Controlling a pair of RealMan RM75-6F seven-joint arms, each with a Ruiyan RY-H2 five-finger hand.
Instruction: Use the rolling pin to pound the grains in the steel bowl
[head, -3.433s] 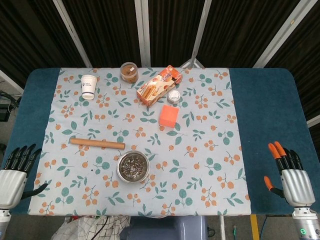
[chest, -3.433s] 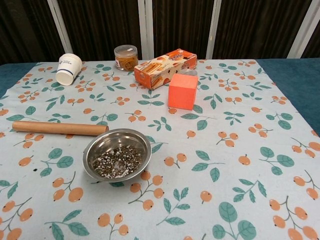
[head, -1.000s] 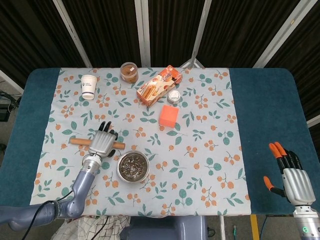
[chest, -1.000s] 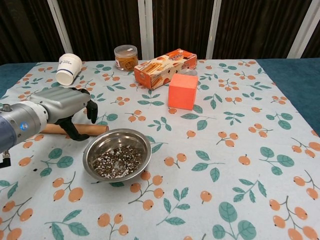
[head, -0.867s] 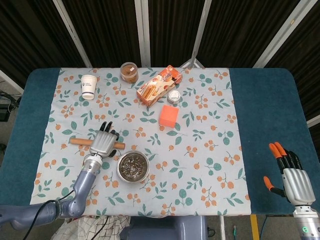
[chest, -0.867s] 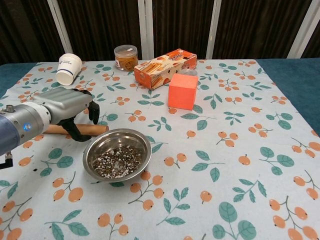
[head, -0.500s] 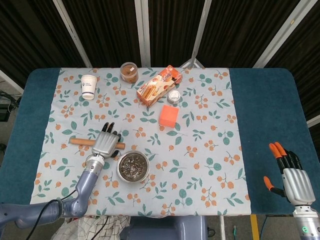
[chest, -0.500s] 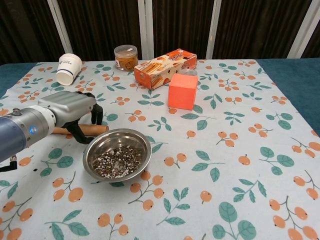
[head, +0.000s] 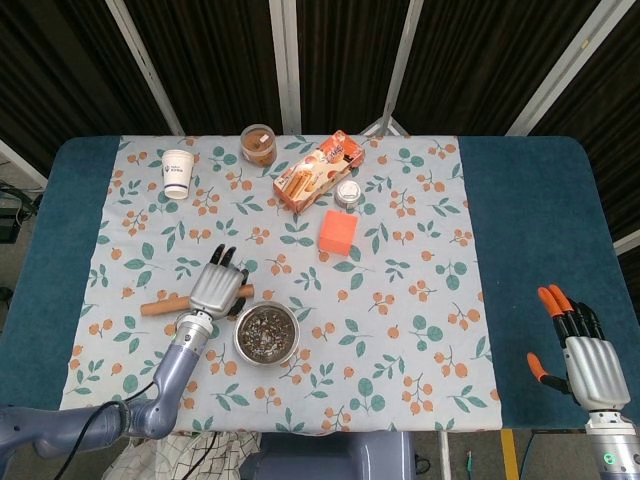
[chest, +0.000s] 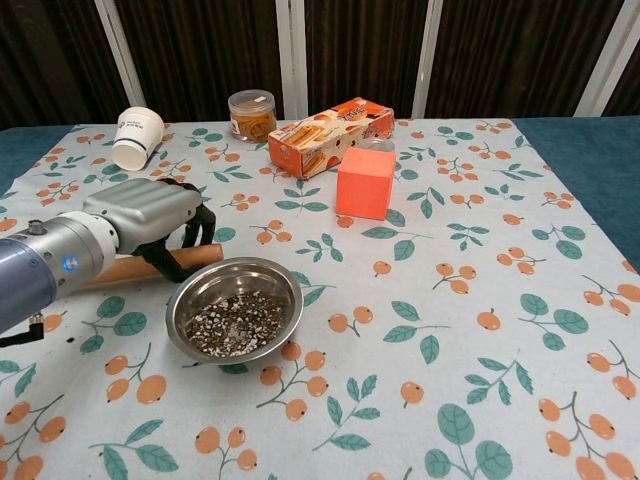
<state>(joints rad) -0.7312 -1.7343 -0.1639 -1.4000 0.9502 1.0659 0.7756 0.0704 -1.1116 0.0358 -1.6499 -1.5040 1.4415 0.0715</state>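
Gripping the rolling pin (chest: 200, 256) palm-down, the left hand (chest: 156, 215) sits beside the steel bowl (chest: 234, 309).

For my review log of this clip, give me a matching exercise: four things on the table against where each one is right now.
Things:
1. rolling pin
2. steel bowl
3. paper cup
4. orange cube

Places:
A. far left corner of the cloth
B. near edge, grains inside
C. under the left hand
D. just in front of the cracker box

Pairs: 1-C, 2-B, 3-A, 4-D
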